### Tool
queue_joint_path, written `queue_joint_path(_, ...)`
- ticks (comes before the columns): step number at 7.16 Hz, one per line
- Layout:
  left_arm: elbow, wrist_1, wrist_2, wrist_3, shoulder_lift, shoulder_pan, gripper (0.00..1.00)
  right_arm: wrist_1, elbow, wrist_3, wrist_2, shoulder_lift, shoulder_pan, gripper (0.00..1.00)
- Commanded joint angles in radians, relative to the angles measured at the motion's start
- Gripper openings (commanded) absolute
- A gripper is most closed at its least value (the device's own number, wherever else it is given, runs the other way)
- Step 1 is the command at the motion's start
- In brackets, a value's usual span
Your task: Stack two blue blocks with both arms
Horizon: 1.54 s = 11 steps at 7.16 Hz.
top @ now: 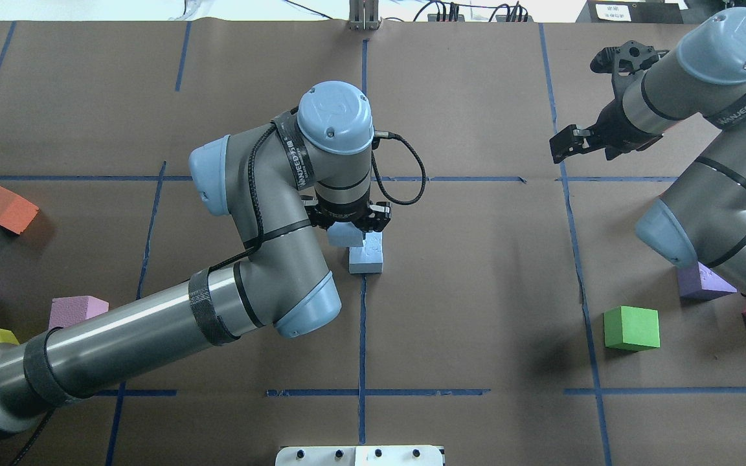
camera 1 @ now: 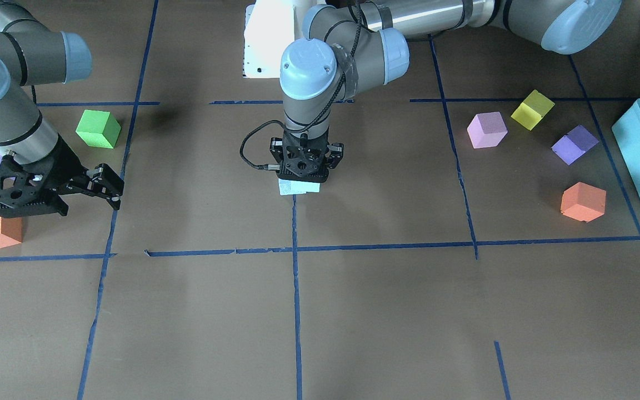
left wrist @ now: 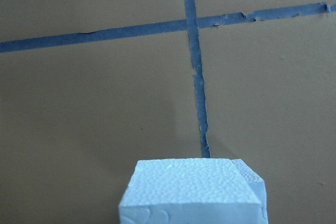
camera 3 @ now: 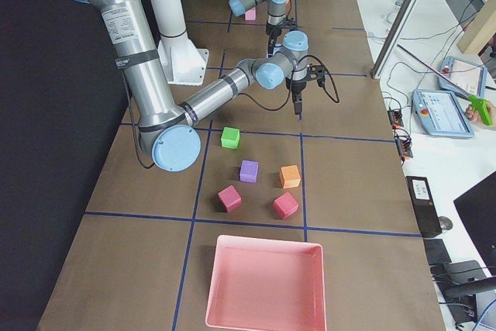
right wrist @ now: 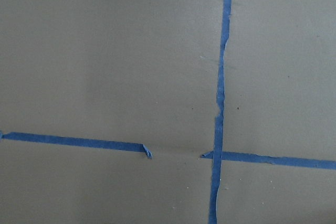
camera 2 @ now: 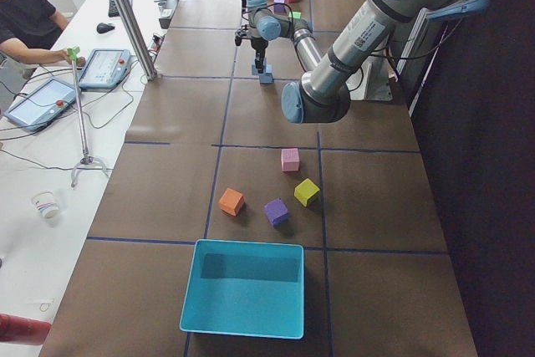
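Left hand (camera 1: pixel 303 175) points straight down at the middle of the table (camera 1: pixel 398 311), straddling the upper blue block (left wrist: pixel 191 182). That block sits over the lower blue block (top: pixel 368 257), a little off square (whether the fingers clamp it or have let go, I cannot tell). Right hand (top: pixel 577 103) hangs with its fingers spread wide, well apart from the stack, near the green cube (top: pixel 632 328).

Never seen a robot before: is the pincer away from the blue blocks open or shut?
Open. The right pincer has its two fingers spread wide apart, with nothing between them.
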State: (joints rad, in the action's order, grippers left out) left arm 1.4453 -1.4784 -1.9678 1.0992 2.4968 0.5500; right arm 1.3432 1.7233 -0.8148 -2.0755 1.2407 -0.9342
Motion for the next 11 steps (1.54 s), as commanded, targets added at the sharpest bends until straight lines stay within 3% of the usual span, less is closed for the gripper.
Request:
queue_joint_path(1, -0.002, 0.019, 0.000, 0.044, 0.020, -0.015, 0.24, -0.062, -0.039, -0.003, -0.002, 0.000, -0.002, 1.00)
queue_joint_path(11, -0.023, 0.041, 0.047, 0.059, 0.043, -0.058, 0.29, -0.064, -0.044, -0.004, -0.017, 0.002, 0.000, 1.00)
